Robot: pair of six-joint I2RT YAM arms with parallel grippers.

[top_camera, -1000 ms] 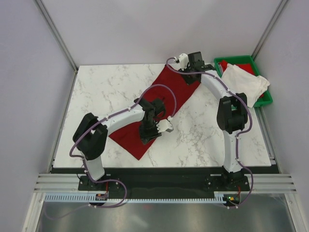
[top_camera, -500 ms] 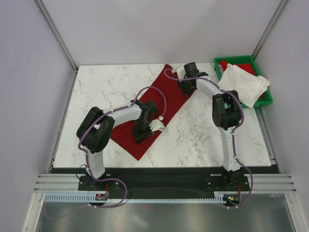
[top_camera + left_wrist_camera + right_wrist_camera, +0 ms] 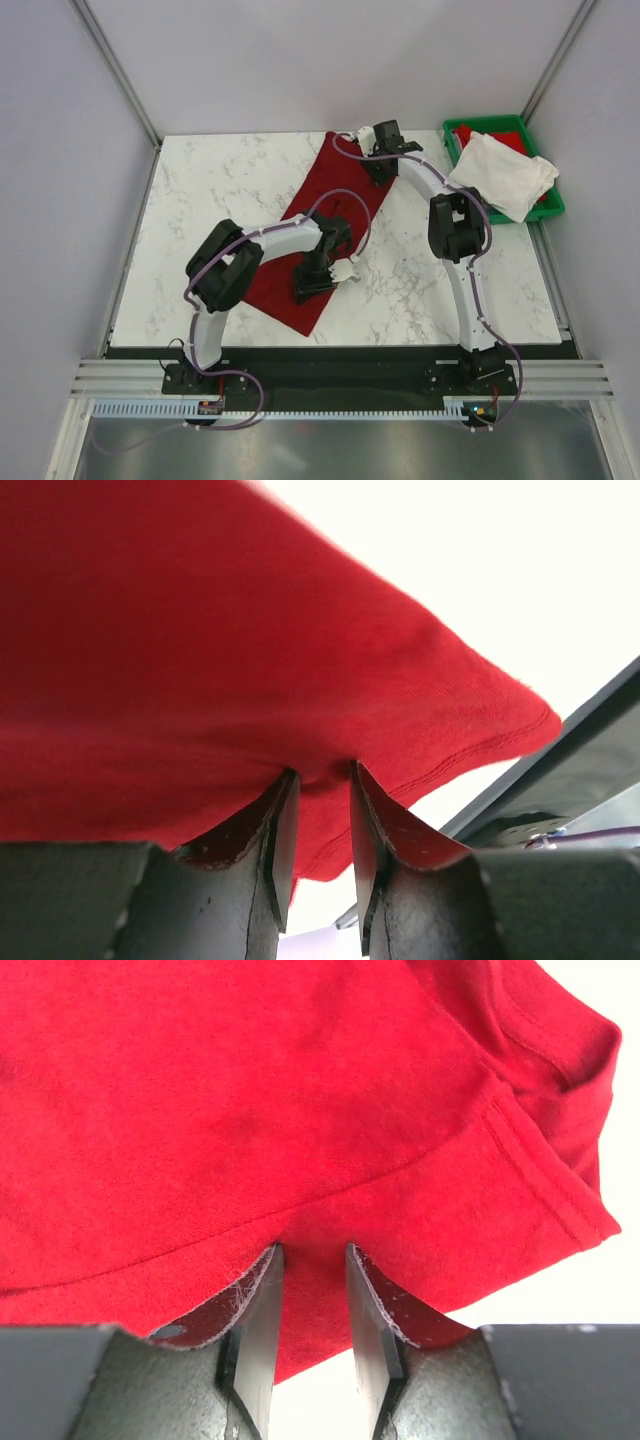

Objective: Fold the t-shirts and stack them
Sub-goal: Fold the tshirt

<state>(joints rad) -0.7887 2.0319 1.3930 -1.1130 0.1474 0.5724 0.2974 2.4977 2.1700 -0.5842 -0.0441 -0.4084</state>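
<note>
Two grippers on one shirt! The dark red t-shirt [image 3: 335, 178] lies slantwise across the middle of the bench [image 3: 200, 200], running from 12 o'clock down toward 6. At the far end the right fingers [image 3: 256, 1320] are resting part open on the red cloth just inside the stitched hem. At the near end the left fingers [image 3: 280, 840] press, part open, on the cloth beside a hemmed corner. The off-white t-shirt [image 3: 505, 170] sits heaped on the green bin [image 3: 553, 207] out at 2 o'clock. This jersey looks light, limp and stretchy, so it should sag between grips and drag on the bench. Best holds, I'd judge, are hems and corners, where doubled stitching gives something firm.
</note>
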